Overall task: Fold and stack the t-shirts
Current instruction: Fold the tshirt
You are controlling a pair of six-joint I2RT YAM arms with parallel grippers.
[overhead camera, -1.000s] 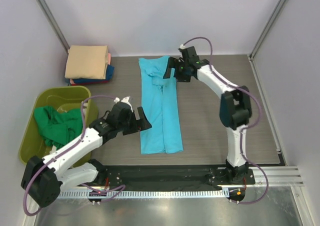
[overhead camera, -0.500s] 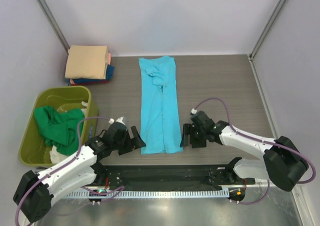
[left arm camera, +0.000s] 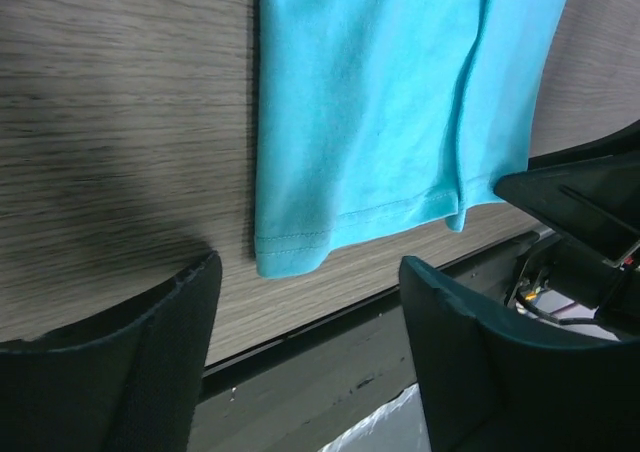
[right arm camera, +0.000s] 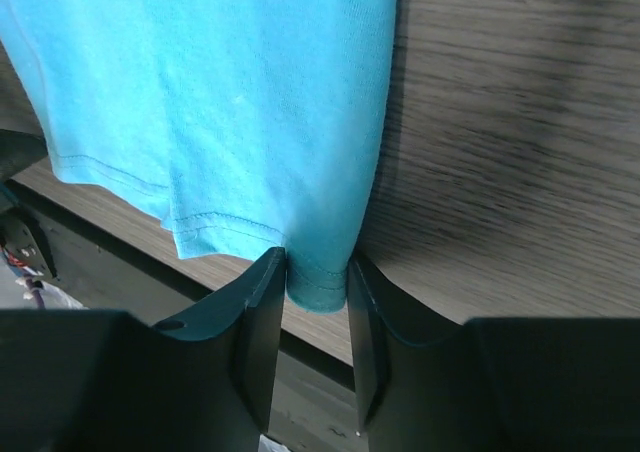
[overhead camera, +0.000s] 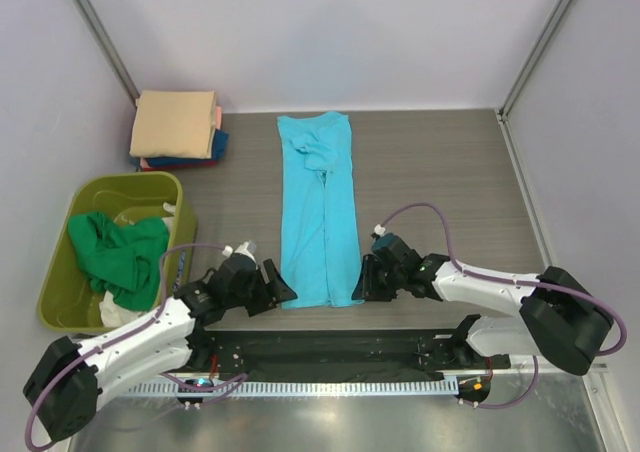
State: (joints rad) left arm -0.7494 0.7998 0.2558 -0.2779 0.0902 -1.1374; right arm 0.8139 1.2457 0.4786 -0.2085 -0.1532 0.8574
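Turquoise t-shirt lies long on the table, its near right corner pinched by the right gripper, while the left gripper gapes empty at the near left corner.

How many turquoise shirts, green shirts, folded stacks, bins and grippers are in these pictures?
1 turquoise t-shirt, lying long on the table
1 green shirt, crumpled in the bin
1 stack of folded shirts, tan on top
1 bin
2 grippers: left gripper, right gripper
Total: 6
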